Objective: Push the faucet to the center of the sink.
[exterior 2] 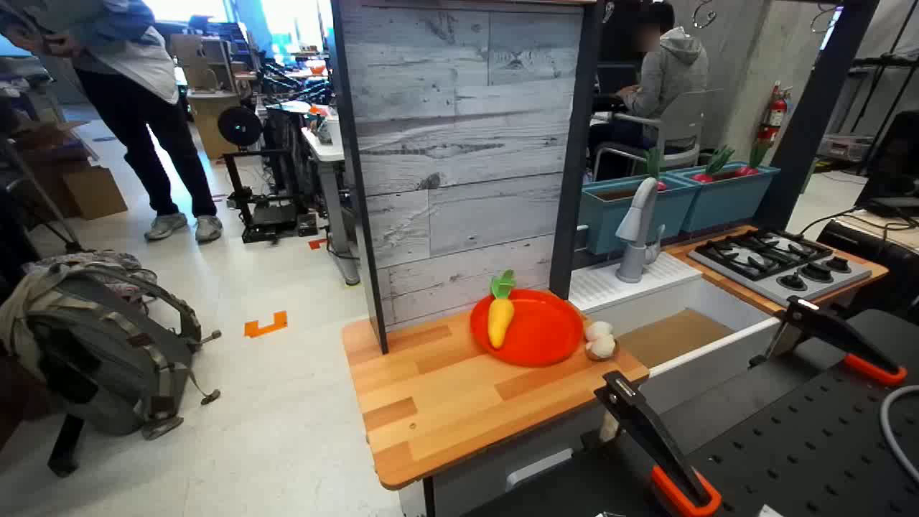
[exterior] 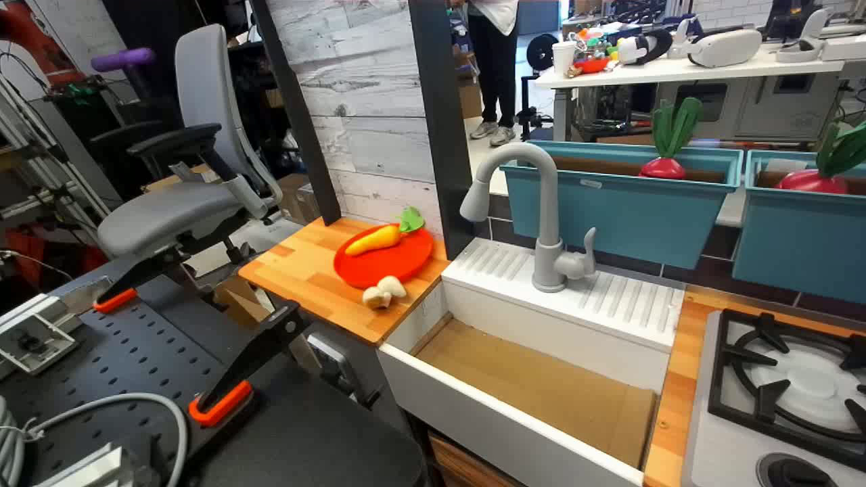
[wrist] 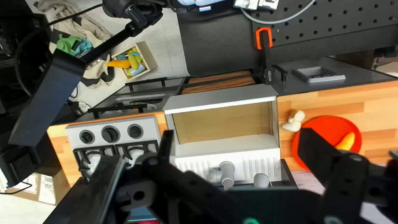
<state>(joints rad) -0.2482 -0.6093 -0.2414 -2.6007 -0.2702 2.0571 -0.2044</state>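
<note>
The grey gooseneck faucet (exterior: 549, 203) stands upright on the ribbed white back ledge of the sink (exterior: 500, 400). Its spout points sideways along the ledge, toward the wooden counter with the red plate, not over the basin. The side lever is on the opposite side of its base. The faucet (exterior 2: 635, 244) and sink (exterior 2: 718, 353) also show in an exterior view. In the wrist view, my gripper (wrist: 237, 132) is open and empty, high above the sink (wrist: 220, 107). Its palm hides part of the arch of the faucet (wrist: 228, 171). My gripper is outside both exterior views.
A red plate (exterior: 385, 267) with a yellow carrot and white mushrooms (exterior: 384, 292) beside it is on the wooden counter. A stove (exterior: 805, 379) stands at the sink's other side. Teal bins (exterior: 616, 210) are behind the faucet. A grey wooden panel (exterior: 372, 101) rises beside it.
</note>
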